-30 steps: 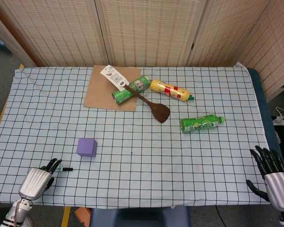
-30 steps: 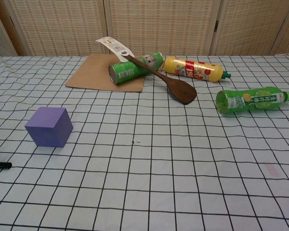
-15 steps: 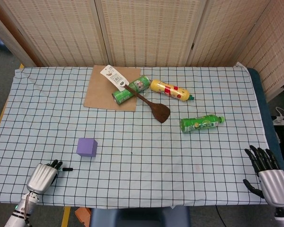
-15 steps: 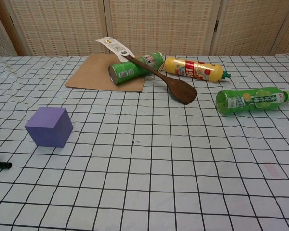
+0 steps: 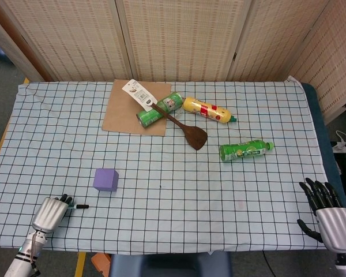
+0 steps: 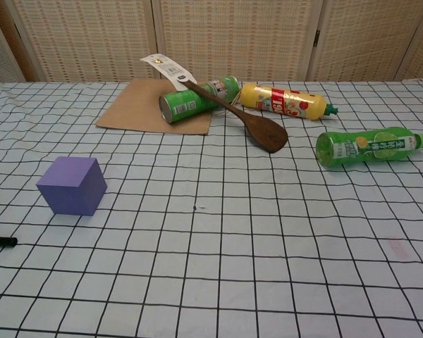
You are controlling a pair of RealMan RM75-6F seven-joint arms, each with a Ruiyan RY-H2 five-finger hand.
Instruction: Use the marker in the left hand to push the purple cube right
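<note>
The left hand (image 5: 51, 210) grips the marker (image 5: 79, 206) at the desk's near-left corner, tip beside the purple cube (image 5: 106, 179). An off-centre push would likely spin the cube. The right hand (image 5: 330, 216) hangs open, empty.

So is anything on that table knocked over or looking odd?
Yes: the green can, yellow bottle and green bottle all lie on their sides. The wooden spatula leans across the can, its tagged handle over the cardboard sheet. Nothing looks spilled.
</note>
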